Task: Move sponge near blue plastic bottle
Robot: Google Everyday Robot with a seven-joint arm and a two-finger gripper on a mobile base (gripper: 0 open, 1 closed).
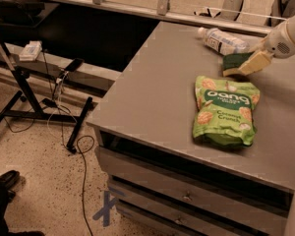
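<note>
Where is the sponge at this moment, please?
In the camera view, the sponge is over the far right part of the table, between the blue plastic bottle behind it and the green snack bag in front, with the gripper at its right end.
</note>
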